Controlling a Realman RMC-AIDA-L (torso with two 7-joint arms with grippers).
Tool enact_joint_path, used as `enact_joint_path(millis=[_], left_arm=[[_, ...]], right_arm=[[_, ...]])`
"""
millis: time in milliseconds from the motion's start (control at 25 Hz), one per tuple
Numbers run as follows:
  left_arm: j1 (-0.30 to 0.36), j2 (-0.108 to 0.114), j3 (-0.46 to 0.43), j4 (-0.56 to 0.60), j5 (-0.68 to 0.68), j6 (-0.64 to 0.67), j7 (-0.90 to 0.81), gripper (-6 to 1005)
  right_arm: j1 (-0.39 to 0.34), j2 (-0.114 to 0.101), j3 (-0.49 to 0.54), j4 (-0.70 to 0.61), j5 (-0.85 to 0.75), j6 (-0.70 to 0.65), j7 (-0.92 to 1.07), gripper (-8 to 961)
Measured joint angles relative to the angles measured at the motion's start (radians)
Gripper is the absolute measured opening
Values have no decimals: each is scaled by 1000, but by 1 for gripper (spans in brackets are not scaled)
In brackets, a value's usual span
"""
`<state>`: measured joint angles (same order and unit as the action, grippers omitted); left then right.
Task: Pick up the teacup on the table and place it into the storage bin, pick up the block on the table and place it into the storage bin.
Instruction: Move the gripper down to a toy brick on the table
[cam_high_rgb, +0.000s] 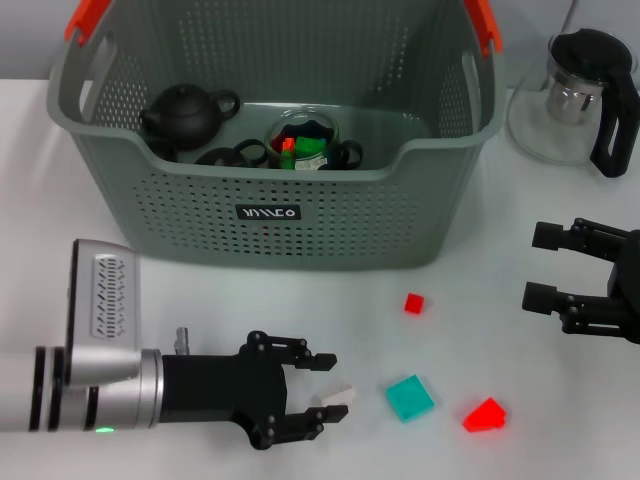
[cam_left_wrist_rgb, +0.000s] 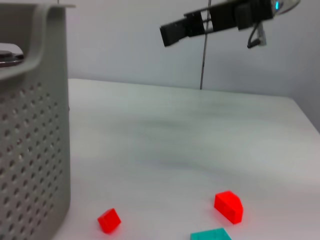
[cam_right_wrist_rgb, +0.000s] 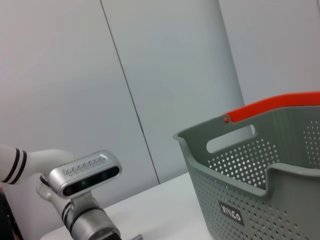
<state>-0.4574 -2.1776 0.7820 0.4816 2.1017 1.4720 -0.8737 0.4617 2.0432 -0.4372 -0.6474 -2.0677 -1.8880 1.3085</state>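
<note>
Two spread fingers of the left end effector (cam_high_rgb: 322, 392) flank a white block (cam_high_rgb: 337, 395).

The left arm reaches in low from the left edge of the head view, its silver wrist section and black forearm lying nearly level just above the worktop (cam_high_rgb: 200, 300). The left claw (cam_high_rgb: 325, 388) points toward the robot's right, fingers spread apart. The right claw (cam_high_rgb: 545, 268) sits at the right edge, pointing toward the left, its two black fingers also spread wide and apart from anything.
</note>
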Motion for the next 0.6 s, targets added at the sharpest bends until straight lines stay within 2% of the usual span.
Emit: enact_joint_path(millis=[80,600], left_arm=[[-6,0,1,-19,1,-14,20,541],[-44,-1,-2,-129,9,-142,140,534]], right_arm=[[0,0,0,0,0,0,0,912],[-1,0,0,0,-2,2,0,915]])
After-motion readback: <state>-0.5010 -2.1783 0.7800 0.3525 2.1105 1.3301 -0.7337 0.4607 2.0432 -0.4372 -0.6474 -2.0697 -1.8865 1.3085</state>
